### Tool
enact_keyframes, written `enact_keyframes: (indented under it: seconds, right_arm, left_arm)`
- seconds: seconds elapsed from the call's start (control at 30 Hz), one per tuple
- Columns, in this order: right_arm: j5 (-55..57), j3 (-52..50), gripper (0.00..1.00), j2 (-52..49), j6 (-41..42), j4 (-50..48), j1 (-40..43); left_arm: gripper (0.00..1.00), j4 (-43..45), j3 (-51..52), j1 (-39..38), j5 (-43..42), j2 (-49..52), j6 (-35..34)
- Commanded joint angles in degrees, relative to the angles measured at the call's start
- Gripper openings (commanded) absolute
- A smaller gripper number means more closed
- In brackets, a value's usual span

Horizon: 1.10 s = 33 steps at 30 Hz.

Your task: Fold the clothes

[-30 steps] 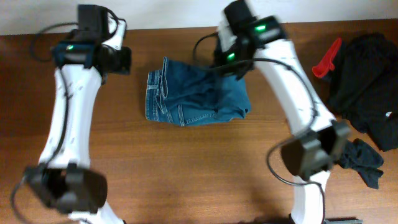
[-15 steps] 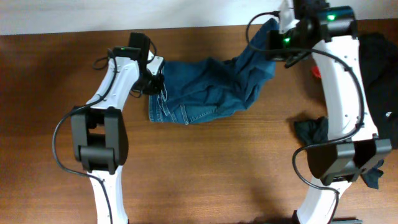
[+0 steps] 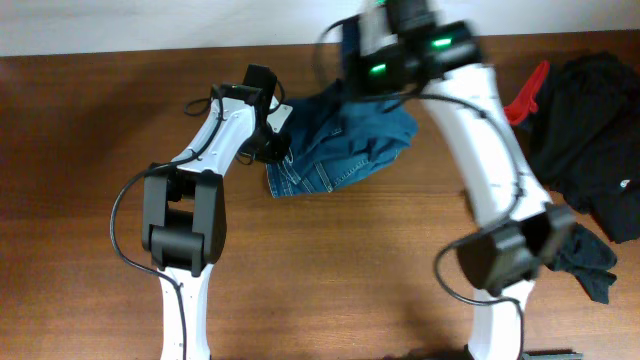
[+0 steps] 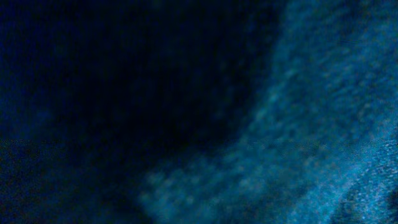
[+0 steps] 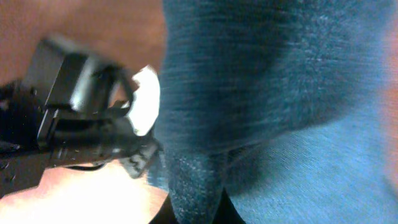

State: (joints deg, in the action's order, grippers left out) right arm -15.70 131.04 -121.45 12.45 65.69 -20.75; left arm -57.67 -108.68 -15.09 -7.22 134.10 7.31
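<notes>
The left gripper (image 3: 277, 142) is clamped shut on the left edge of the jeans (image 3: 345, 150). The right gripper (image 3: 358, 65) pinches a raised fold at upper centre. The faded, crumpled denim bunches on the wooden table (image 3: 90, 220).

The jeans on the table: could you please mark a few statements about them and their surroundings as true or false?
1. The jeans lie flat and fully spread out. False: they are bunched up, with one part raised.
2. The left gripper is at the jeans' left edge. True.
3. A black garment lies at the right side of the table. True.
4. The red object sits on the jeans. False: it lies apart from them, beside the black garment.
</notes>
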Motion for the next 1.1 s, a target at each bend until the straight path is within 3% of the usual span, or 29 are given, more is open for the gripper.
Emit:
enact_keyframes:
  seconds: [0.0,0.23,0.37,0.47,0.67,0.87,1.07]
  right_arm:
    - [-1.0,1.4,0.04,-5.6,2.1,-0.8,-5.0]
    - [-0.7,1.4,0.04,-13.1,1.4,-0.6,-8.3]
    - [-0.6,1.4,0.04,-13.4,1.4,-0.6,-8.1]
    - [-0.5,1.4,0.04,-13.4,1.4,-0.7,-8.1]
    - [-0.6,1.4,0.04,-13.4,1.4,-1.5,-8.1]
    - [-0.8,1.4,0.04,-13.6,1.4,-4.2,-8.3]
    - [-2.0,0.1,0.04,-15.9,4.9,-14.0,-10.4]
  left_arm:
    - [0.01,-0.1,0.0,-0.5,-1.6,1.0,0.0]
    - [0.00,-0.9,0.0,-0.5,-0.5,1.0,0.0]
    - [0.04,-7.2,-3.3,-0.3,10.8,0.3,-1.2]
    - [0.09,-12.3,-8.4,0.6,14.6,-0.9,-4.7]
    - [0.22,-19.6,-19.6,3.3,14.8,-5.3,-11.3]
    - [0.27,-22.8,-27.9,5.4,14.8,-9.3,-11.6]
    - [0.29,-23.3,-29.5,5.6,14.7,-11.7,-11.6]
